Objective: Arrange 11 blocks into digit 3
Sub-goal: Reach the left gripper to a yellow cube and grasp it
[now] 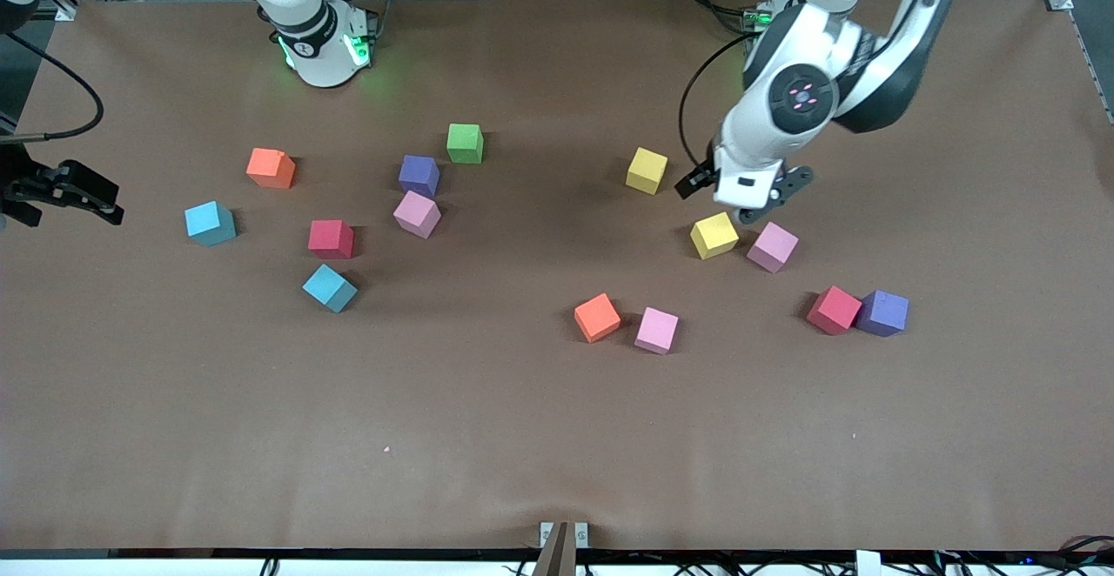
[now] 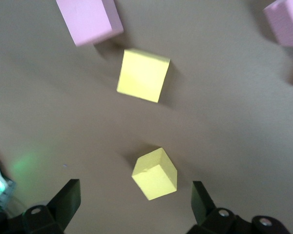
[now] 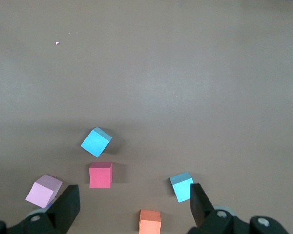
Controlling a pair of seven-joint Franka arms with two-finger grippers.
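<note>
Brown matte sheet (image 1: 522, 437) covers the whole table, smooth, faint ripples at the 6 o'clock edge. Clock is read on the front view, 12 at the bases.

Status: digit 3 not begun. Blocks lie scattered, 14 counted vs 11 needed. One group sits at 9-10 o'clock, another at 2-4 o'clock. Red block (image 1: 834, 310) and purple block (image 1: 882, 312) appear to touch, at 4 o'clock.

Left gripper (image 2: 135, 189) hangs over the 2 o'clock group, fingers spread wide, nothing held. A yellow block (image 2: 155, 174) lies framed between them, prob. the one nearer the bases; not certain from this angle. Right gripper (image 1: 109, 202) hangs at the 9 o'clock edge, also spread and empty; that arm seems to wait.

Risks:
- Framed cube sits skewed to the fingers, so a pad could strike a corner and spin it away.
- Second yellow block (image 1: 714, 235) and pink block (image 1: 772, 246) lie close together; a low sweep could knock either.
- Spare cubes invite a wrong count or colour.

Materials: cubes same-sized, matte, crisp-edged, foam-like by appearance, so likely light and easy to shove.
</note>
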